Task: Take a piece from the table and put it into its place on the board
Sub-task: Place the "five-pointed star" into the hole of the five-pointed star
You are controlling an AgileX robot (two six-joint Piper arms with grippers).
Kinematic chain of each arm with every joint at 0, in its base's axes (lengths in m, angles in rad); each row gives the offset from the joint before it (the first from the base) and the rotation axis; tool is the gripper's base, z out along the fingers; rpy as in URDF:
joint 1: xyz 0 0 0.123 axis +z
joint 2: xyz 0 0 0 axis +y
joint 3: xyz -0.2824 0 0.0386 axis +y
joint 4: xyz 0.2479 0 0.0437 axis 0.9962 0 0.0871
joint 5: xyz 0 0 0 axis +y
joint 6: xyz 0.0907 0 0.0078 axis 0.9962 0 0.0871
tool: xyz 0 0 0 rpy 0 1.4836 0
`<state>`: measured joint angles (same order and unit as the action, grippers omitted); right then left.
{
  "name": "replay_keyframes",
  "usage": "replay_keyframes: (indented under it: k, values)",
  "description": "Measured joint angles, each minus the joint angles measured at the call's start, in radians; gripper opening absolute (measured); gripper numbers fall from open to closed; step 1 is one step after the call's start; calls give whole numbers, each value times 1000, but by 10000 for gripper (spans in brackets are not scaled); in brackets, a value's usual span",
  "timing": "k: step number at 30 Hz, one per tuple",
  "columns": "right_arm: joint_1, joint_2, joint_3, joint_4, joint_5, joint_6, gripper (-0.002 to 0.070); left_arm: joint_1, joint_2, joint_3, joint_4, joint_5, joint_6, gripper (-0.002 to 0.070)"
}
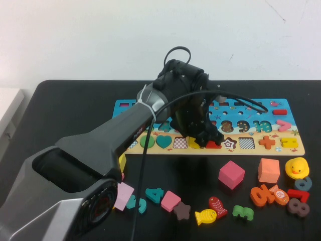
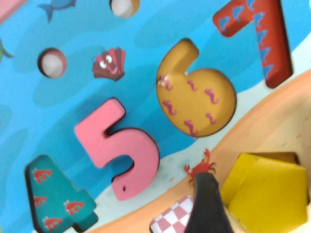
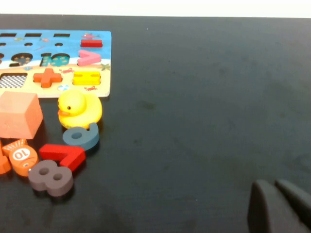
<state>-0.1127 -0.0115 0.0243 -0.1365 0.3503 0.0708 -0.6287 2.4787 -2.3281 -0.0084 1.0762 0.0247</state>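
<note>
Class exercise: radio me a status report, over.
Left claw low over the board, at the yellow piece. Right claw parked above bare table, shut. Nothing blocking.

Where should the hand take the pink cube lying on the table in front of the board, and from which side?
Grip the pink cube on two opposite side faces, coming from above: it sits flat, its sides are parallel, and no piece touches it. The left hand is over the board; the right hand is above the table, right of the pieces.

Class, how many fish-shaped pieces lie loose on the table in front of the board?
3: side by side near the front edge, a yellow fish and a red fish touching it; further right, an orange fish. The left arm may hide others.
</note>
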Motion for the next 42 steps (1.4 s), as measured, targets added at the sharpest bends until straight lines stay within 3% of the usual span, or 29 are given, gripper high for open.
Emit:
replay_keyframes:
  k: [7,9,11,15,18,28,42]
  values:
    - [0,0,0,0,0,0,18,0,0,-87,0,49,0,414]
    - [0,0,0,0,0,0,19,0,0,-89,0,62,-2,382]
    - [0,0,0,0,0,0,19,0,3,-90,8,75,-7,305]
    - [0,0,0,0,0,0,19,0,15,-90,41,84,-14,80]
    - [0,0,0,0,0,0,19,0,24,-90,93,84,-37,22]
    - [0,0,0,0,0,0,19,0,44,-90,149,86,-64,0]
    - [0,0,0,0,0,0,19,0,54,-92,82,76,-49,0]
